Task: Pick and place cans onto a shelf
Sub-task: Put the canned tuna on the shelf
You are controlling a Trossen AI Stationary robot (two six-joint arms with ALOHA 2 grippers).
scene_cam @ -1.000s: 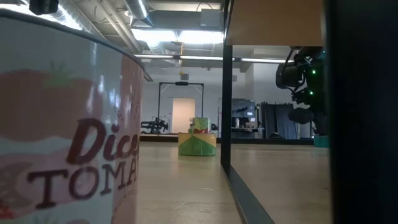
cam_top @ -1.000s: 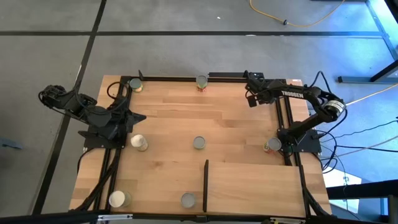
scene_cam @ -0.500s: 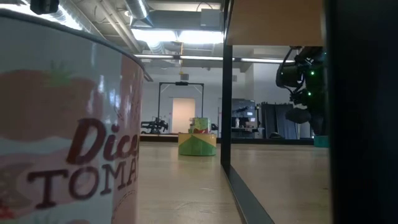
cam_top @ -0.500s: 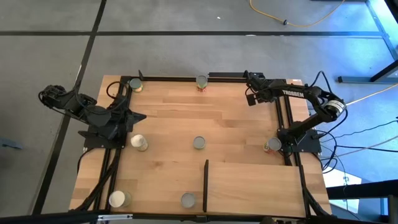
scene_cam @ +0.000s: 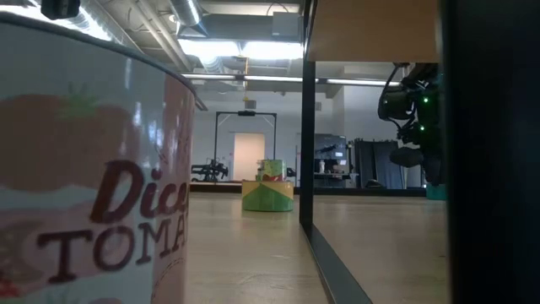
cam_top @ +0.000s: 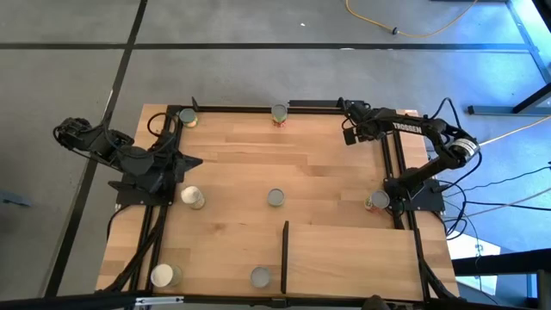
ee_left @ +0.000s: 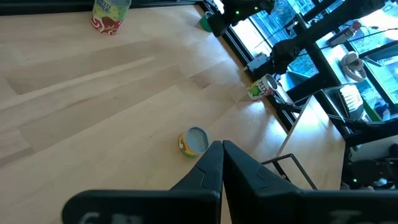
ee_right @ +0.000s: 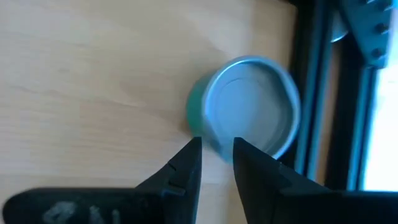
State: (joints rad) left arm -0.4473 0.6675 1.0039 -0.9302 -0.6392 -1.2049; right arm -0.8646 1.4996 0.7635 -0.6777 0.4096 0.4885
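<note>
A small round teal-sided can with a grey metal top (ee_right: 252, 102) sits at the counter's (cam_top: 241, 155) one-o'clock corner, just ahead of the right tool (ee_right: 214, 163), whose fingers are barely parted, gripping nothing. Since earlier, that tool has crept slightly rightward.

A: High view evenly lit, tabletop (cam_top: 284, 172) soft-shadowed; blue cast on the floor at right.

B: Low view: ceiling lights (scene_cam: 245, 51) glare white. The near can (scene_cam: 93, 169) fills the left side, soft and out of focus.

A: Right wrist view: green can (ee_right: 249, 106) blurred, rim washed pale. Left wrist view: bright windows (ee_left: 292, 25) overexposed, tabletop sharp.
</note>
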